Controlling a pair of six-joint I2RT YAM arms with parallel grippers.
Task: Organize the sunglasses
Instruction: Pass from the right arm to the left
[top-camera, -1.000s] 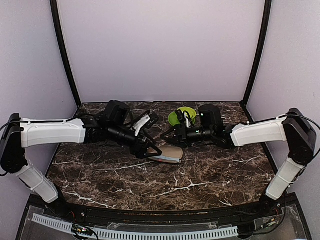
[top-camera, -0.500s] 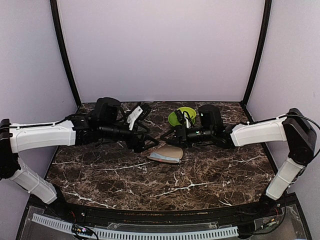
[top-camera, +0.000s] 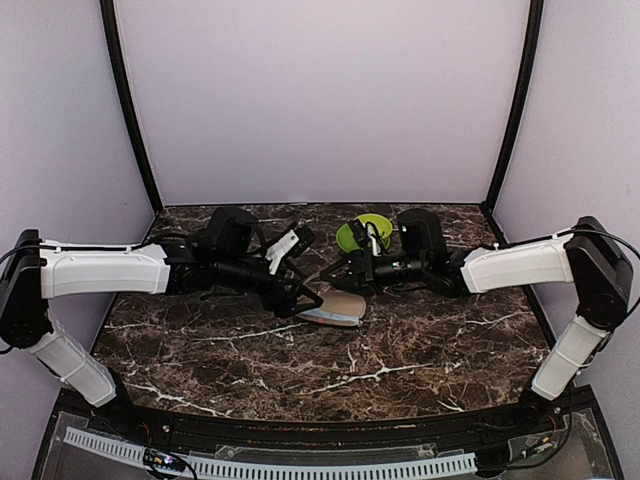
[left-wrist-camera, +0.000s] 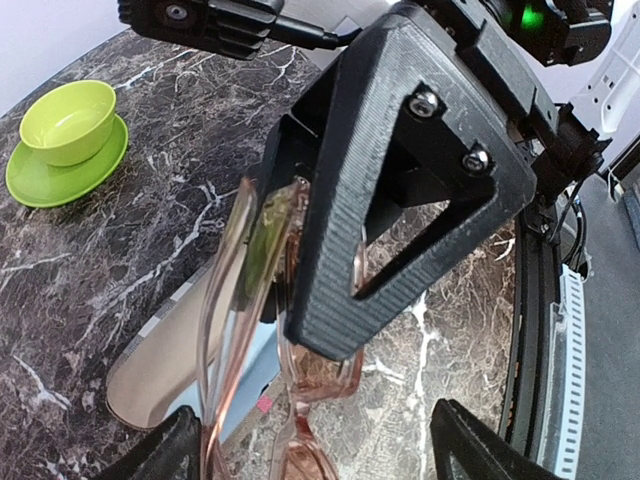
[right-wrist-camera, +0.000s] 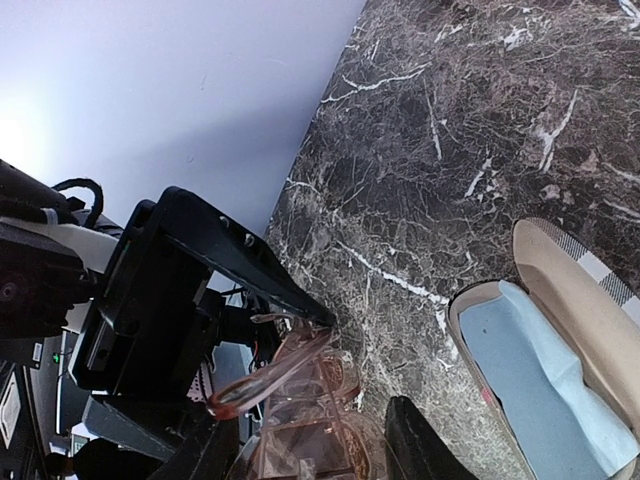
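Pink translucent sunglasses (right-wrist-camera: 300, 385) sit between the fingers of my right gripper (right-wrist-camera: 310, 450), which is shut on them just left of the open case (right-wrist-camera: 550, 340). They also show in the left wrist view (left-wrist-camera: 300, 385). My left gripper (left-wrist-camera: 310, 455) is open, its fingers wide on either side of the sunglasses, and one left finger (right-wrist-camera: 220, 260) is against the frame. The case (top-camera: 335, 308) is beige with a pale blue lining (left-wrist-camera: 250, 365) and lies at the table's middle. In the top view my left gripper (top-camera: 300, 298) and right gripper (top-camera: 342, 272) meet above its left end.
A green bowl (top-camera: 365, 233) on a green saucer stands at the back, behind my right gripper; it also shows in the left wrist view (left-wrist-camera: 65, 120). The dark marble table (top-camera: 400, 370) is walled on three sides.
My left gripper drew back to the left half a second ago and has now come back to the sunglasses over the case. The right arm has barely moved.
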